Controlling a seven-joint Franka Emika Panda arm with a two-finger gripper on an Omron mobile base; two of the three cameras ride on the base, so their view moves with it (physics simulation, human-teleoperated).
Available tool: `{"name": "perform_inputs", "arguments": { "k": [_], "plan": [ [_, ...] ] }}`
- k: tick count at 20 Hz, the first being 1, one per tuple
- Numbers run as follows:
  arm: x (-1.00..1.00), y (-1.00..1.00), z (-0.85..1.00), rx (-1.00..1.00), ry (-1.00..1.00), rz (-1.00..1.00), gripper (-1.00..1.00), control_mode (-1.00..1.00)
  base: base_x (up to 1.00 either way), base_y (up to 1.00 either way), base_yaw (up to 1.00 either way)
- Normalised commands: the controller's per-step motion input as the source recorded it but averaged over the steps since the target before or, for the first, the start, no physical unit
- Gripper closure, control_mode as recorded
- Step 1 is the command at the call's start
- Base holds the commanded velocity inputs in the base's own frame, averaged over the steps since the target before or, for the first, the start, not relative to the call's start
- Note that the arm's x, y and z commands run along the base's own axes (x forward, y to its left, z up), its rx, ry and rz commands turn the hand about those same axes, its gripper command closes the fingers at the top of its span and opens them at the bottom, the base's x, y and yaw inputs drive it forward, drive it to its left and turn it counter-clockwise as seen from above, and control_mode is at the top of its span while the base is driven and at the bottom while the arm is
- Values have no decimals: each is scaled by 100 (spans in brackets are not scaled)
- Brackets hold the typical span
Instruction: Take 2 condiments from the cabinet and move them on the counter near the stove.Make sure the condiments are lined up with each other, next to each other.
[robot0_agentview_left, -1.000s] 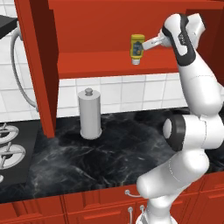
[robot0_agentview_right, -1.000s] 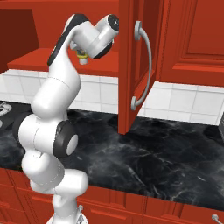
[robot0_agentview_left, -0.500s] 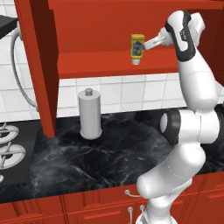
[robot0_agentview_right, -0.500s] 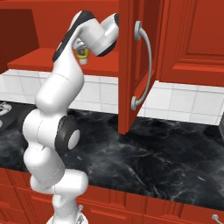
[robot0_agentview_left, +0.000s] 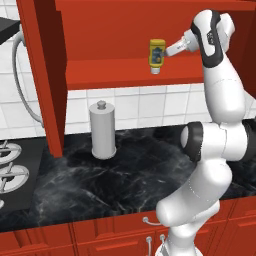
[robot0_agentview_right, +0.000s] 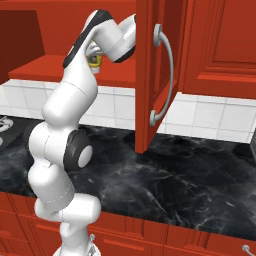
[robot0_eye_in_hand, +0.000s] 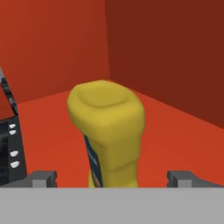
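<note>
We're up at the cabinet (robot0_agentview_left: 125, 30) shelf with the claw (robot0_eye_in_hand: 111, 177) spread wide and empty, its tips either side of the yellow squeeze bottle (robot0_agentview_left: 157, 55), not yet touching. To do this well, we think, we want the bottle centred between the tips, then a squeeze on the broad body rather than the narrow cap end. The bottle stands on its cap, its long axis vertical and its broad base pointing up.
</note>
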Motion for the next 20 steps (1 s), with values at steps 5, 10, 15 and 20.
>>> {"name": "perform_inputs", "arguments": {
  "k": [5,10,15,20],
  "plan": [
    [0,0,0,0,0,2,-100,-100,0,0,0],
    [3,0,0,0,0,1,-100,-100,0,0,0],
    [2,1,-1,0,0,1,-100,-100,0,0,0],
    [0,6,-4,0,-2,1,-100,-100,0,0,0]
  ]
}}
